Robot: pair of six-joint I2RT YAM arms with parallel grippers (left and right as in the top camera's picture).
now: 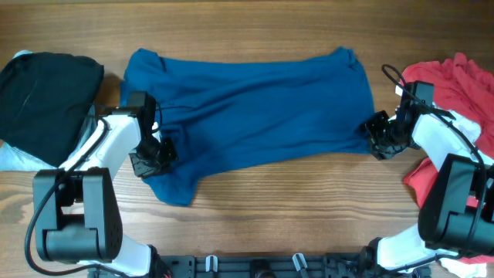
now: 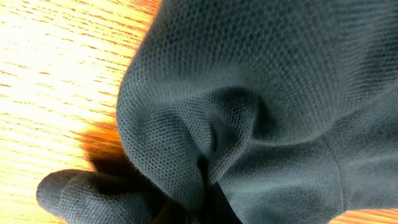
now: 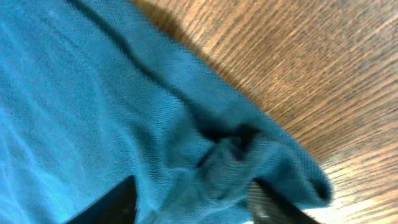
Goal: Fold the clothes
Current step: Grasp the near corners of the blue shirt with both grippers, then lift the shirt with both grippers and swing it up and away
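Note:
A dark blue T-shirt (image 1: 255,100) lies spread across the middle of the wooden table (image 1: 270,216), with a flap hanging toward the front left. My left gripper (image 1: 152,158) is at its front-left edge. In the left wrist view the bunched blue cloth (image 2: 249,93) fills the frame and is pinched between the fingertips. My right gripper (image 1: 378,140) is at the shirt's front-right corner. In the right wrist view both fingers (image 3: 196,202) are closing on a puckered fold of the blue cloth (image 3: 93,112) between them.
A black garment (image 1: 46,93) is heaped at the far left, with pale blue cloth (image 1: 11,158) under it. Red clothes (image 1: 455,85) with a white patch lie at the far right, beside my right arm.

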